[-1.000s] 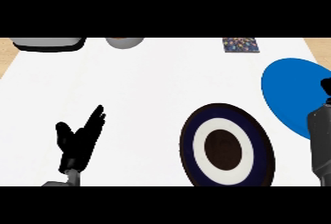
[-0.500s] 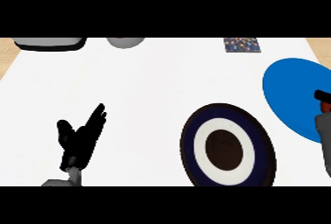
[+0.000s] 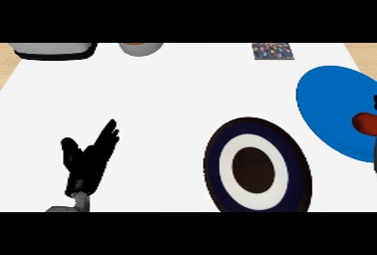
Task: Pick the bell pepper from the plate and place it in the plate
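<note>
Resting at the lower left of the white counter (image 3: 177, 99), the robot's left hand (image 3: 85, 162) holds nothing; its fingers are straight and close together, pointing up and a little to the right, and the thumb stands off to the left side. The grey forearm under it comes in from the lower edge.

On the right side lies a blue plate (image 3: 331, 107), cut by the right edge of the view. At its right part, just at the border of the view, I see a red rounded thing, the bell pepper (image 3: 365, 123), lying over the blue surface (only a part of it shows, so I cannot tell if it touches the plate or is lifted above it). The right hand itself is not visible to me, so I cannot tell if its fingers are together or apart.

Near the blue plate, to its lower left, is a second plate with dark blue rim (image 3: 218, 164), a white ring and a dark brown centre. Nothing lies in this one. The two plates are close but I see a strip of counter between them.

At the far edge stand a grey and black container (image 3: 55, 50) at left, a grey bowl (image 3: 141, 48) beside it, and a small patterned square (image 3: 273, 51) more to the right. What is inside the far containers I cannot see.
</note>
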`<state>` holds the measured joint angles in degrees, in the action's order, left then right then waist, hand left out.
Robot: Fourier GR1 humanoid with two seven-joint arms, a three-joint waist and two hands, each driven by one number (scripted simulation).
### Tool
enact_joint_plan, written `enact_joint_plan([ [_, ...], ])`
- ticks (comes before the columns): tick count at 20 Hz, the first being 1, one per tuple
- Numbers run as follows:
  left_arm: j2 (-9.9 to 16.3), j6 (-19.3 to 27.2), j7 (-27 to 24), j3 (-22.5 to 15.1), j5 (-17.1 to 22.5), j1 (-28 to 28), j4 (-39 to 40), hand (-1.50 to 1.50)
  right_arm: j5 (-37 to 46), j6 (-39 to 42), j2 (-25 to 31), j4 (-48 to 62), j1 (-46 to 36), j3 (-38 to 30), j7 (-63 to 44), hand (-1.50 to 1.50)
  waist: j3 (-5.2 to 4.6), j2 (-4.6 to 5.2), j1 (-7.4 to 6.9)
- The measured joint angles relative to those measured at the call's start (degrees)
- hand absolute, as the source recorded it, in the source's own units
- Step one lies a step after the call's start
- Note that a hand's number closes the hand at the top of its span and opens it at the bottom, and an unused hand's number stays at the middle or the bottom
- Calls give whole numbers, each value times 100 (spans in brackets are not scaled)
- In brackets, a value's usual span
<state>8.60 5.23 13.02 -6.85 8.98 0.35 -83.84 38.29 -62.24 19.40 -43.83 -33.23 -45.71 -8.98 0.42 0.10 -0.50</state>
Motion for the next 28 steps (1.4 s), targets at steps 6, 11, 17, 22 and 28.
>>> enact_joint_plan([
  [6,-33,-1,-162,35,-57,132,-18,0,-1451,545,-651,-1334,815,88,928,-150,-14,-40,76],
  [11,-13,-15,-83,82,-60,179,-96,0,-1922,1211,-1359,-2688,1784,495,1077,-150,-28,-55,119],
  [17,-93,-8,-82,61,-138,196,-125,0,-2008,1293,-1799,-3958,3036,1499,726,-150,-30,-47,98],
  [22,-156,-3,-21,76,-213,114,-70,0,-1744,872,-1896,-4559,3872,2532,218,-150,-26,-43,77],
  [28,-158,-159,-206,211,-212,112,50,0,-1281,424,-1925,-4870,4442,3442,-361,-150,-20,-43,60],
])
